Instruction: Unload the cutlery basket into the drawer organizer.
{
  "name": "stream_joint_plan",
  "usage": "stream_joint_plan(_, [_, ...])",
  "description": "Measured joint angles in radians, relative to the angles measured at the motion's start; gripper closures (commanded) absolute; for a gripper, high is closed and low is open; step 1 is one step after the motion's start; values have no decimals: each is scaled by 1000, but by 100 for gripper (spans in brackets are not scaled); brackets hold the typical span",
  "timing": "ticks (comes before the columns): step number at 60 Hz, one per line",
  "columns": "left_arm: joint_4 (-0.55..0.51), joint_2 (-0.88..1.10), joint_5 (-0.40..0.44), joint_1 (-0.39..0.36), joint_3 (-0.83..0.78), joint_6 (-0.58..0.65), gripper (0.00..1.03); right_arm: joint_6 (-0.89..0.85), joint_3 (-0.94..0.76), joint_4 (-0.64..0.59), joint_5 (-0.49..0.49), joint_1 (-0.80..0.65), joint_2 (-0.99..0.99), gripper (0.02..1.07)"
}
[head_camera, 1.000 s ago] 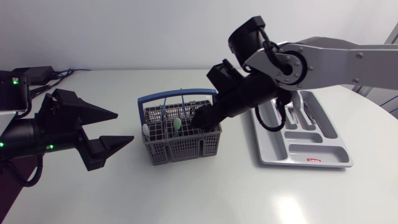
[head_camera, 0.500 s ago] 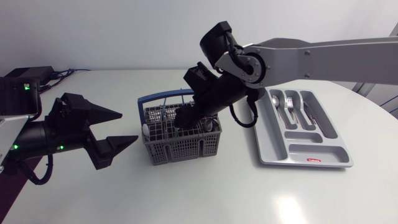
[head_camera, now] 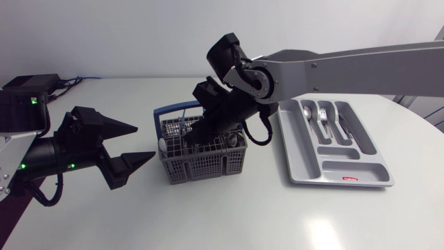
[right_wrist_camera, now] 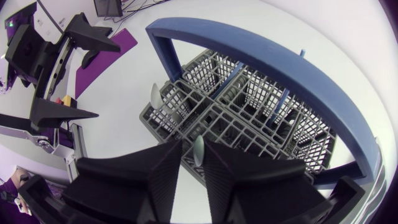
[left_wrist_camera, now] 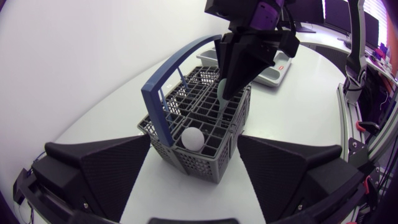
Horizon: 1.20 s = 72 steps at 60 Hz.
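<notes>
Standing near the middle of the smooth white table (head_camera: 229, 215), the cutlery basket (head_camera: 205, 165) is seen as a grey plastic box with lattice walls and a grid of small square compartments. A blue plastic handle (head_camera: 177, 109) is arched over it as a flat band. The right gripper (head_camera: 198, 136) is lowered into the basket from 2 o'clock. Its matte black wedge fingers are closed to a narrow slot, and a pale green spoon (right_wrist_camera: 198, 150) is between their tips, not yet pinched. This spoon has a thin, leaf-shaped bowl and looks like plastic. It is upright, with its lower part inside a compartment near the middle of the basket.

A white spoon (left_wrist_camera: 191, 138) with a rounded, dull bowl is stood in the corner compartment at 9 o'clock of the basket. It is not touched by either gripper.

The left gripper (head_camera: 144, 142) is placed at 9 o'clock of the basket, near it but apart. Its two broad pointed fingers are spread wide, and nothing is held between them.

The drawer organizer (head_camera: 300, 163) is laid at 3 o'clock of the basket. It is a shallow light grey plastic tray with long, rounded compartments. Shiny metal cutlery (head_camera: 325, 119) is laid in the compartments at its 12 o'clock end.
</notes>
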Motion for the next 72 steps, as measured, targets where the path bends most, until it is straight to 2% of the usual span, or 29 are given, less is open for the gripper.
stream_joint_plan(9, [1, 1, 0, 0, 0, 0, 7, 0, 0, 0, 0, 0, 0, 98])
stream_joint_plan(11, [3, 1, 0, 0, -1, 0, 7, 0, 4, -4, 0, 0, 0, 101])
stream_joint_plan(28, [7, 9, 0, 0, -1, 0, 7, 0, 29, -28, 0, 0, 0, 101])
stream_joint_plan(40, [8, 9, 0, 0, -1, 0, 7, 0, 74, -112, -2, 1, -30, 101])
stream_joint_plan(57, [7, 9, -1, -2, -1, 0, 7, 0, 200, -257, -56, 1, -151, 101])
stream_joint_plan(72, [3, 9, -2, -10, -1, 0, 7, -3, 212, -343, -69, -39, -227, 101])
